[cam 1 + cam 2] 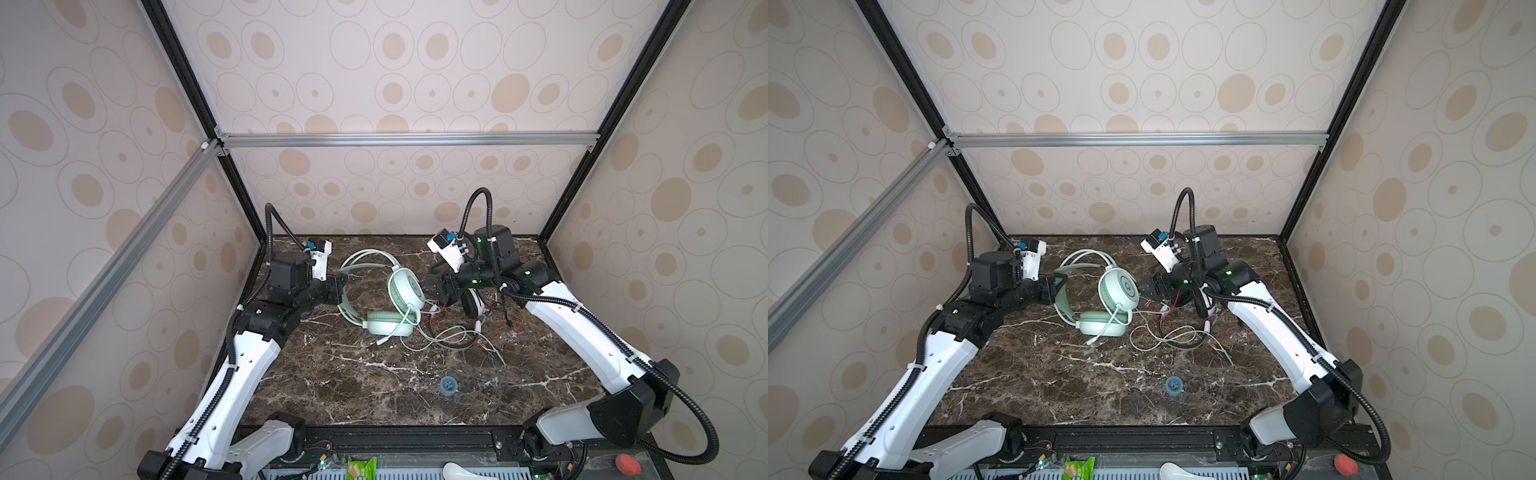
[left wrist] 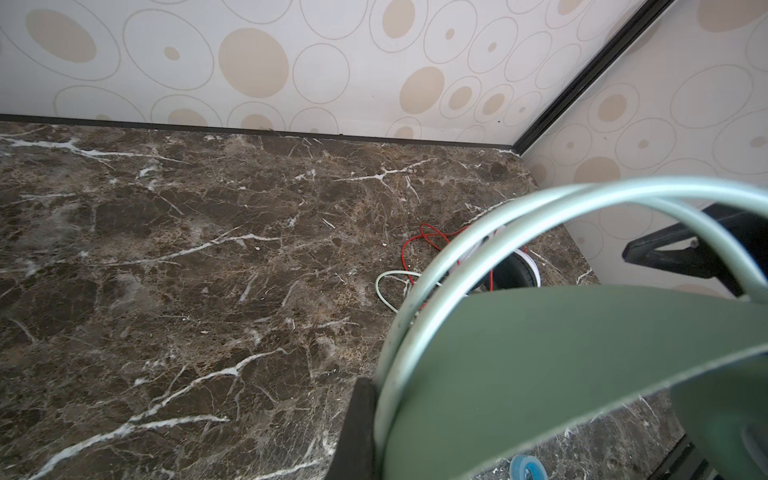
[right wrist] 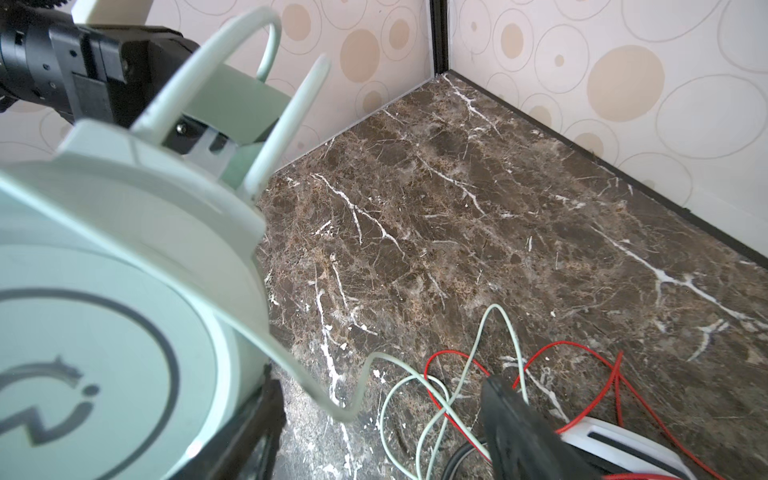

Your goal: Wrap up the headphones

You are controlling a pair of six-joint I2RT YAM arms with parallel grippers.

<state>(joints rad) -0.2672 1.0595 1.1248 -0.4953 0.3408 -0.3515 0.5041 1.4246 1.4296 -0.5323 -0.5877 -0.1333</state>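
The mint green headphones (image 1: 388,324) hang in the air above mid-table in both top views, both earcups clear of the table. My left gripper (image 1: 338,287) (image 1: 1054,286) is shut on their headband strap (image 2: 540,353). My right gripper (image 1: 432,289) (image 3: 382,436) is open, one finger close beside the nearer earcup (image 3: 104,311). Loose loops of mint cord (image 3: 440,399) lie on the table under its gap. The white-and-black headphones (image 1: 473,303) (image 3: 615,449) sit mostly hidden under the right wrist, and their red cord (image 1: 515,328) (image 3: 582,345) tangles with the mint cord (image 1: 449,336).
A small blue roll (image 1: 449,385) (image 2: 528,467) lies on the dark marble table (image 1: 353,386) toward the front. Patterned walls close the back and both sides. Beyond the front rail are a green packet (image 1: 361,467), a white piece (image 1: 461,471) and a red button (image 1: 627,464).
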